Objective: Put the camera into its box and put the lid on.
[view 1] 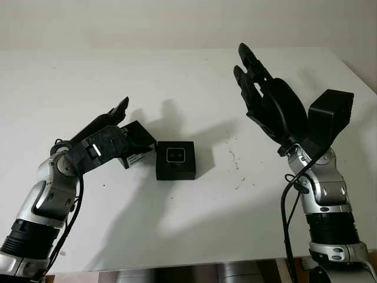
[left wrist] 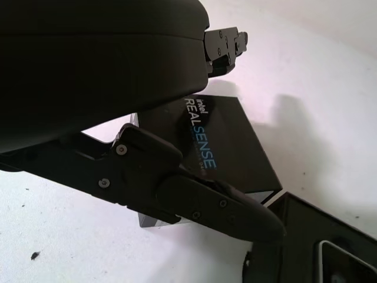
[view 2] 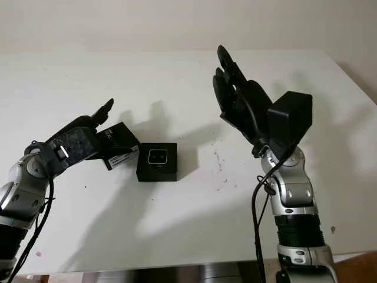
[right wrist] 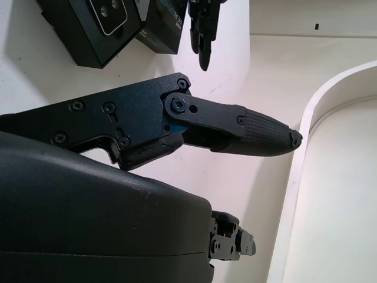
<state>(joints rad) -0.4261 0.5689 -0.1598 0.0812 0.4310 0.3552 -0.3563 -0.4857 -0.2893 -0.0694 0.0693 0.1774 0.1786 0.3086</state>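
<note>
Your left hand [view 1: 112, 132] sits low over the worktop [view 1: 188, 76], toward its left edge and about midway between the near and far edges. It is over the lid [view 1: 136, 144], a box-shaped black piece printed with "intel REALSENSE" that lies tilted, with a white label on its near side. In the left wrist view the fingers [left wrist: 200, 200] reach across the lid's printed face, but they are spread open and do not grip it.

Just beside the lid, toward the worktop's middle, stands the box [view 1: 175, 160], black and square. The camera [view 1: 175, 155] already lies in it, showing as a dark face with a pale rounded-square rim and two lenses. The lid's right corner appears to touch or nearly touch the box's left side; which of the two cannot be told. The box is not yet covered.

Your right hand [view 1: 259, 82] is raised well above the worktop toward its right edge, palm turned to the scene, holding nothing and open. It is well apart from the box and the lid.
</note>
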